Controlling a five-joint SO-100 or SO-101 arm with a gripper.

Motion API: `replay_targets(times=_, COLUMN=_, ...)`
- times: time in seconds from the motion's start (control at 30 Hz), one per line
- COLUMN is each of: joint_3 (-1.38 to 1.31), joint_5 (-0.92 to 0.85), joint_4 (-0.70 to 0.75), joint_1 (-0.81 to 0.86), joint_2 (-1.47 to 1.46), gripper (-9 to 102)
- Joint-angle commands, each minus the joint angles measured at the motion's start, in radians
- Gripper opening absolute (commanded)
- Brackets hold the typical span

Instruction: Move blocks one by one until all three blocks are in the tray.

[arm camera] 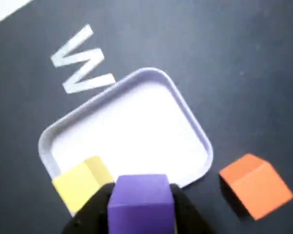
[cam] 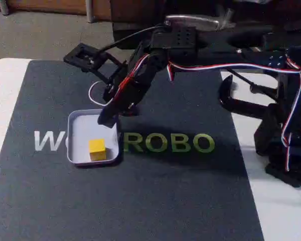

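Done: yellow block (cam: 97, 149) in tray (arm camera: 188, 109) | My gripper (arm camera: 140, 202) releases purple block (arm camera: 141, 195) over tray | Left: orange block (arm camera: 256, 184) outside

The fixed view is looking down at an angle from in front of the dark mat (cam: 140, 191), standing far enough back to be taking in the tray (cam: 78, 133), the mat's lettering and the arm's base to the right of the tray. The wrist view is looking steeply down from close above the tray (arm camera: 185, 109), with the gripper (arm camera: 139, 207) entering at its bottom edge. Both views are sharing the tray, the yellow cube (cam: 97, 149) (arm camera: 80, 183) inside it and the letter W (cam: 46, 141) (arm camera: 80, 61) beside it.
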Motion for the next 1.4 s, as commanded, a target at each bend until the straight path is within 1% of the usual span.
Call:
replay_targets(times=0.0, joint_3=-0.043, joint_5=-0.015, joint_4=0.003, joint_1=-0.003, joint_2=0.009, gripper=14)
replay_targets(times=0.2, joint_3=-0.040, joint_5=-0.040, joint_4=0.003, joint_1=-0.006, joint_2=0.014, gripper=23)
replay_targets(times=0.3, joint_3=-0.040, joint_5=-0.041, joint_4=0.003, joint_1=-0.006, joint_2=0.015, gripper=24)
replay_targets(times=0.53, joint_3=-0.018, joint_5=-0.029, joint_4=0.003, joint_1=0.031, joint_2=0.051, gripper=24)
replay_targets(times=0.77, joint_3=0.190, joint_5=-0.067, joint_4=-0.002, joint_1=0.104, joint_2=0.239, gripper=24)
replay_targets(times=0.9, joint_3=0.267, joint_5=-0.091, joint_4=-0.005, joint_1=0.127, joint_2=0.304, gripper=24)
replay_targets(times=1.1, joint_3=0.276, joint_5=-0.083, joint_4=-0.041, joint_1=0.155, joint_2=0.299, gripper=24)
replay_targets(times=1.37, joint_3=0.244, joint_5=-0.100, joint_4=-0.092, joint_1=0.186, joint_2=0.201, gripper=25)
